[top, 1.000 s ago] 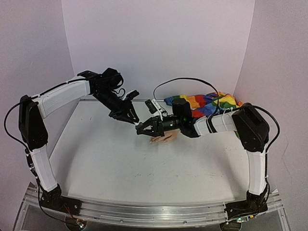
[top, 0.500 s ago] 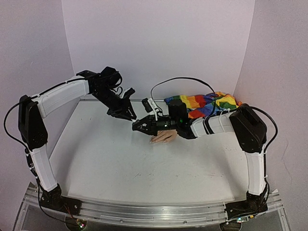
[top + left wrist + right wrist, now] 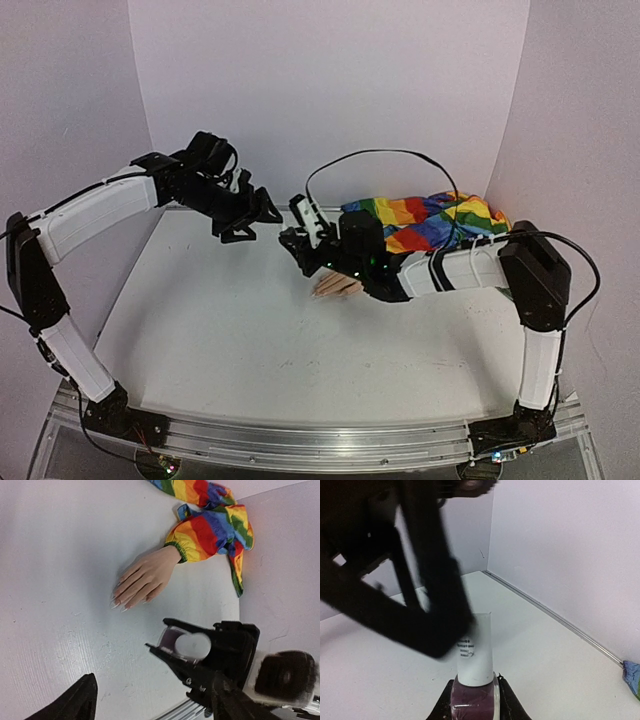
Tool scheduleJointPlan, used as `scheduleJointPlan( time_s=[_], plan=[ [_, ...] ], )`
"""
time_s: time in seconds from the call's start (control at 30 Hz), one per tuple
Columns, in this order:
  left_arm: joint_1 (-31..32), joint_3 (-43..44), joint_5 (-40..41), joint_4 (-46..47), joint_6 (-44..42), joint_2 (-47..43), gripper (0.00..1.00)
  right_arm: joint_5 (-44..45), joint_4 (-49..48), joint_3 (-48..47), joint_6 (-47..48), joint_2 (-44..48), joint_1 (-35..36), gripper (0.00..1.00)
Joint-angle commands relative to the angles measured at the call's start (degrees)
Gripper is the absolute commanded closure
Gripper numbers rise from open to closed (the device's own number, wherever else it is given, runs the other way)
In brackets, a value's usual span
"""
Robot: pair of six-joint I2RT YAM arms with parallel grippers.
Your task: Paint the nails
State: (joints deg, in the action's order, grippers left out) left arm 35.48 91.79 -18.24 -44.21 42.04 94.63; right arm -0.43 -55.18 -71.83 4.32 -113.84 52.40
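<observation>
Right gripper's [image 3: 472, 706] bottle [image 3: 474, 677] near table's [image 3: 545, 650] far edge

I see the nails [image 3: 119, 603] as small, pale, pointed tips on the peach mannequin hand [image 3: 146, 576]. The hand lies palm down on the desk [image 3: 55, 555], fingers close together, pointing away from its rainbow sleeve [image 3: 210, 530].

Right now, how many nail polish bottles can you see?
1. The polish bottle is clamped in the right claw, held in the air near the mannequin hand. More could be hidden under the rainbow sleeve.
</observation>
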Motion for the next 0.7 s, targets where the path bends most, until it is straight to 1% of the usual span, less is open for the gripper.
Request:
scheduleJointPlan(
  time_s=[0.0, 0.03, 0.07, 0.1, 0.13, 0.17, 0.2, 0.23, 0.27, 0.37, 0.43, 0.5, 0.67],
  plan=[
    [-0.3, -6.9, -2.4, 14.2, -5.2, -10.9, 0.12, -29.8, -3.0, 1.5, -11.4, 7.7, -9.4, 1.00],
    [-0.3, -9.7, -4.0, 17.9, -7.4, -12.9, 0.04, -41.8, -3.5, 1.1, -14.9, 7.8, -11.6, 1.00],
    [-0.3, -12.9, -5.9, 22.7, -9.6, -15.3, 0.01, -49.4, -4.2, 0.5, -18.3, 7.6, -13.3, 1.00],
    [-0.3, -16.4, -10.0, 28.1, -10.8, -17.3, 0.01, -57.2, -4.9, -0.5, -21.8, 7.1, -14.4, 1.00],
    [-0.3, -19.9, -15.2, 35.6, -12.0, -18.5, 0.01, -63.5, -5.8, -1.6, -25.0, 6.6, -15.2, 1.00],
    [-0.2, -21.1, -19.7, 38.9, -12.6, -19.1, 0.01, -69.8, -7.0, -2.6, -28.3, 6.0, -15.3, 1.00],
    [-0.1, -22.2, -24.2, 44.6, -12.6, -18.8, 0.01, -74.1, -8.4, -3.4, -31.5, 5.8, -15.2, 1.00],
    [0.0, -21.7, -27.7, 48.1, -12.6, -17.7, 0.01, -76.5, -10.5, -3.3, -34.8, 6.1, -15.2, 1.00],
    [0.4, -20.2, -31.5, 49.9, -12.7, -15.9, 0.04, -77.6, -13.0, -2.6, -37.6, 6.8, -15.2, 1.00],
    [2.7, -15.0, -35.6, 51.4, -15.8, -11.9, 0.10, -78.1, -14.4, -0.6, -39.1, 10.1, -15.2, 1.00],
    [3.9, -12.3, -36.9, 51.7, -17.4, -9.5, 0.14, -77.7, -14.6, -0.4, -39.8, 11.6, -15.2, 1.00],
    [4.6, -10.3, -37.6, 51.8, -18.3, -7.5, 0.20, -76.9, -14.8, -0.7, -40.4, 12.0, -15.1, 1.00],
    [5.4, -10.5, -38.1, 52.5, -20.9, -7.4, 0.26, -73.5, -16.8, -0.2, -41.3, 13.1, -15.1, 1.00]
  ],
)
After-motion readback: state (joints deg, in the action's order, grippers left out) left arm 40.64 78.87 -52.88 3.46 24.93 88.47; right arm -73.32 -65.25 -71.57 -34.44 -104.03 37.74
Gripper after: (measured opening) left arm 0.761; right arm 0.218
